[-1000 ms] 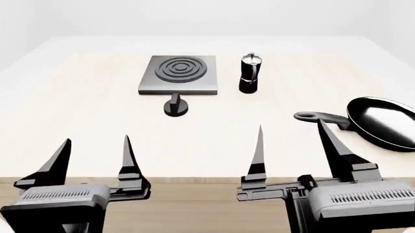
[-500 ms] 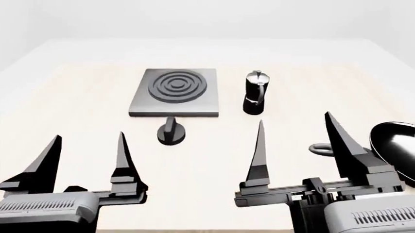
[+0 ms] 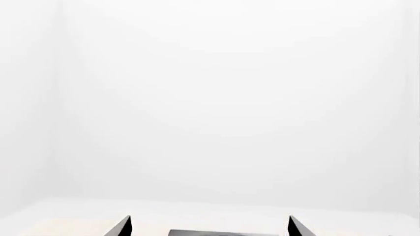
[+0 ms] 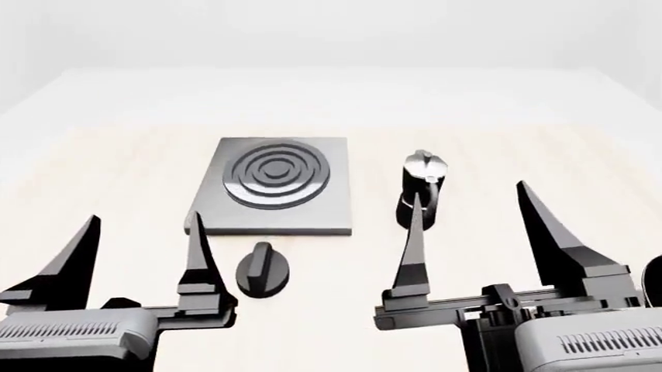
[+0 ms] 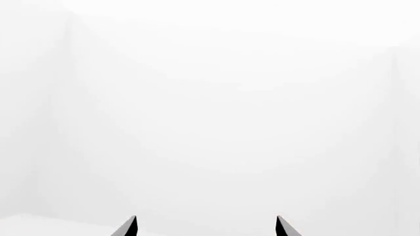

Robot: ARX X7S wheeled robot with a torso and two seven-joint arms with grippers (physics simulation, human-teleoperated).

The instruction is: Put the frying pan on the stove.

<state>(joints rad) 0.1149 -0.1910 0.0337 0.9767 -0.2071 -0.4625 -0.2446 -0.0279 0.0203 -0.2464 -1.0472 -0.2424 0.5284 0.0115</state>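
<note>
The stove [image 4: 274, 186], a square dark grey plate with raised rings, lies on the light wooden table ahead of my left gripper; its edge also shows in the left wrist view as the stove [image 3: 223, 232]. Of the frying pan, only a thin dark sliver [image 4: 656, 280] shows at the right border, beside my right arm. My left gripper [image 4: 145, 217] [image 3: 209, 219] is open and holds nothing. My right gripper [image 4: 469, 191] [image 5: 204, 217] is also open and holds nothing, and the right wrist view shows only white wall.
A black and silver moka pot [image 4: 422, 190] stands right of the stove, just behind my right gripper's inner fingertip. A small black round knob [image 4: 262, 270] lies on the table [image 4: 104, 163] in front of the stove.
The head view has shifted: stove, moka pot and knob slid downward and nearer, and the frying pan slid off to the right edge. Both grippers stay open.
</note>
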